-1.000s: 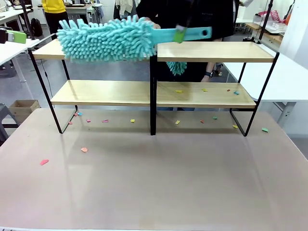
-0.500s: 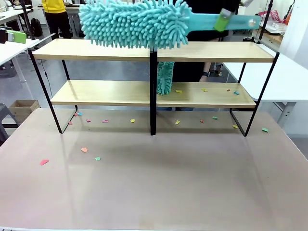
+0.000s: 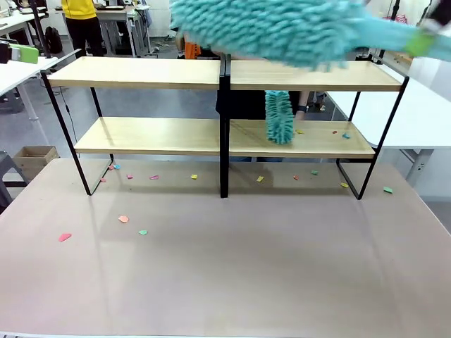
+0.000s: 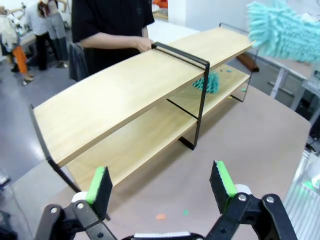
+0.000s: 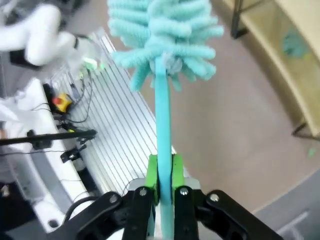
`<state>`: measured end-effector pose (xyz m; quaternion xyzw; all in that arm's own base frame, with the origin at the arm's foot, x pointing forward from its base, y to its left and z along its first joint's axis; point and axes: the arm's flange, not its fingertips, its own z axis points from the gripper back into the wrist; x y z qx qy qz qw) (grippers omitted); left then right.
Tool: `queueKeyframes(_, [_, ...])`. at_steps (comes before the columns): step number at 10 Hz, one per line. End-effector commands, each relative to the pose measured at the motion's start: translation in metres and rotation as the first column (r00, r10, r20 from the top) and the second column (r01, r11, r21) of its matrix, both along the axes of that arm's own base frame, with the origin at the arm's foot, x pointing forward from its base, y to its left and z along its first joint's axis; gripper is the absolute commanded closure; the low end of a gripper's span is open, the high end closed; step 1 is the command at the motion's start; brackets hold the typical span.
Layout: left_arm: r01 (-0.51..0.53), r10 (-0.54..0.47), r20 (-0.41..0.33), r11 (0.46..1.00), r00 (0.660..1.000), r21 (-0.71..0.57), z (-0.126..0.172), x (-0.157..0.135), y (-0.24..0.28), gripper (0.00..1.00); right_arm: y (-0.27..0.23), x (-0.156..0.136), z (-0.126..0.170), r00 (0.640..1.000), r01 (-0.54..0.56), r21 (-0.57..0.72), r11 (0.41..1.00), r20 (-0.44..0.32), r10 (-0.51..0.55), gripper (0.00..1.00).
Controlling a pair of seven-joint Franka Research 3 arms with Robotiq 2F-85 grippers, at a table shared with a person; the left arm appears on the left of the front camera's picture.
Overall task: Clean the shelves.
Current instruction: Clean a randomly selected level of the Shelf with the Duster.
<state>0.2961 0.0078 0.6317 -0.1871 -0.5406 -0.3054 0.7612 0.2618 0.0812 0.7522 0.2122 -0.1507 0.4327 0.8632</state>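
Dusting step: our right end effector [image 5: 164, 172] clamps the teal duster [image 5: 162, 30] handle, head out past its tips, shelves [image 3: 141, 72] off to the side. Our left end effector [image 4: 161, 182] gapes empty, shelves ahead. Next we probably need to move onto the top board [image 3: 310, 76].

Open-plan robotics lab: white benches [image 3: 430, 116] on both sides, person [image 3: 79, 14] standing farther back, cardboard box [image 3: 34, 158] on grey floor [image 3: 162, 102], loose cables [image 5: 75, 150].

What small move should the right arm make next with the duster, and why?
Probably move the duster onto the right top board of the shelves: the right gripper is shut on its handle, and its head hangs in front of the shelves, apparently not touching.
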Motion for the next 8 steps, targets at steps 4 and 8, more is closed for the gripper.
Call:
queueKeyframes(4, [0.005, -0.005, -0.002, 1.0, 1.0, -0.008, -0.002, 0.002, 0.0, 0.0, -0.077, -0.076, -0.003, 0.972, 0.236, 0.084, 0.968, -0.008, -0.236, 0.88])
queueKeyframes(8, [0.005, -0.005, -0.002, 1.0, 1.0, -0.008, -0.002, 0.002, 0.0, 0.0, -0.123, -0.093, -0.016, 0.91, 0.415, 0.142, 0.899, -0.066, -0.41, 0.88])
